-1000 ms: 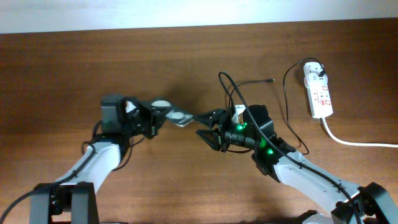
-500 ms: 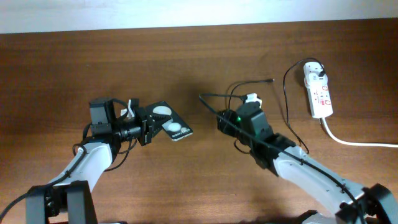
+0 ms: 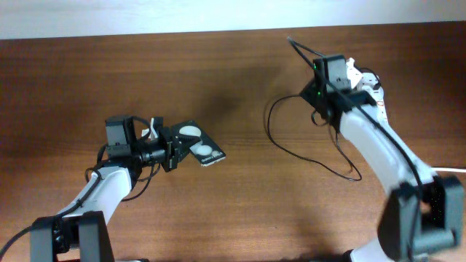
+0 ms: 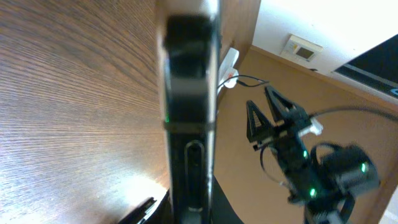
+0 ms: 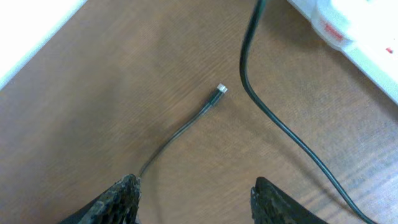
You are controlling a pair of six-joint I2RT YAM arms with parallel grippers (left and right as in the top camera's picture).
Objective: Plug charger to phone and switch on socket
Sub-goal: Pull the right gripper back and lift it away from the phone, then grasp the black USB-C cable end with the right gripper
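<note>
We judge the step in hand to be fetching the plug end of the charger (image 5: 180, 129). Its cable is not joined to the phone (image 3: 202, 145), and the switch on the socket (image 5: 367, 37) looks like a later step.

The left gripper (image 3: 178, 148) is clenched on one end of the phone, holding it left of the middle of the counter (image 3: 240, 73), well away from the charger. In the left wrist view the phone shows edge-on, running straight out from the fingers.

The right gripper (image 5: 196, 183) hangs over the far right part of the counter, fingers spread wide with nothing between them. In the right wrist view the connector tip (image 5: 221, 89) lies flat on the wood ahead of the fingers, apart from them. Its thin cable trails back towards the left finger (image 5: 127, 196). The socket sits just beyond, towards the right edge, and another black stretch of cable crosses between it and the tip.

Next, we think the right fingers should drop and close on the cable just behind the tip, leaving the tip proud. They would then carry it across to the phone's port. The tip is tiny and the cable limp, so we expect a grasp too far back would let it droop.
</note>
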